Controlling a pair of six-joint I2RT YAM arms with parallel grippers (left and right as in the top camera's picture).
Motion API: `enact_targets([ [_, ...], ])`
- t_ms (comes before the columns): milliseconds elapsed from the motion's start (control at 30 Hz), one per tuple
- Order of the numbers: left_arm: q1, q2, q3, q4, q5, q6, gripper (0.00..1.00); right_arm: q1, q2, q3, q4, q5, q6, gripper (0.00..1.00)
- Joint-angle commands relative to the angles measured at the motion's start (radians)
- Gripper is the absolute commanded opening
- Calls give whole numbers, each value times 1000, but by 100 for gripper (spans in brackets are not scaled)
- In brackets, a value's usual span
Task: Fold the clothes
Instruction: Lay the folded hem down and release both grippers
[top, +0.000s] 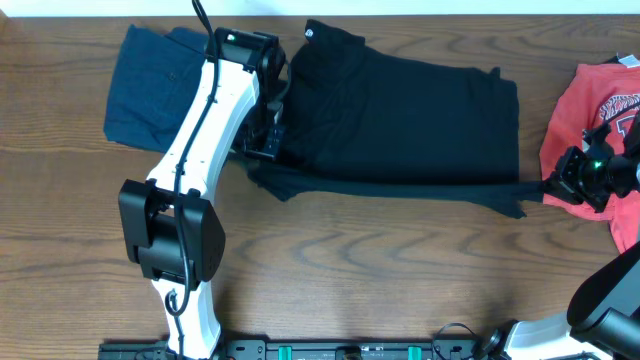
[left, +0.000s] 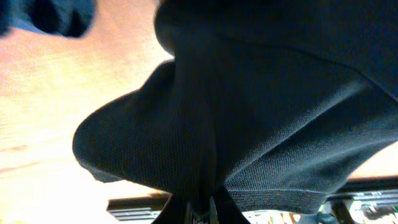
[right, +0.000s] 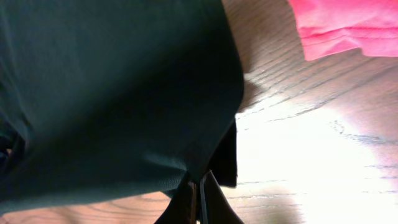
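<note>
Left tool (left: 206, 210) is pinched shut on an edge of the black T-shirt (top: 400, 120). Right tool (right: 199, 199) is clamped on the opposite corner. Open worktop (top: 380, 270) in front of both tools, with the coral-red T-shirt (top: 600, 110) just beside the right one.

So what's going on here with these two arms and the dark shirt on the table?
Both arms are folding the black T-shirt, spread on the wooden table. The left gripper pinches its left edge and the right gripper its lower right corner, with the bottom edge stretched between them. A navy garment lies at the left and a coral-red T-shirt at the right; neither is gripped.
</note>
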Motion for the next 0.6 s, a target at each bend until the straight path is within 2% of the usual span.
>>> enact_targets([
  [0, 2, -48, -63, -74, 61, -16, 6, -31, -21, 7, -6, 19, -22, 1],
  [333, -3, -164, -437, 61, 97, -35, 6, -153, -21, 7, -52, 53, 5, 1],
  [567, -4, -289, -647, 166, 233, -35, 6, -159, -21, 6, -113, 86, 5, 1],
])
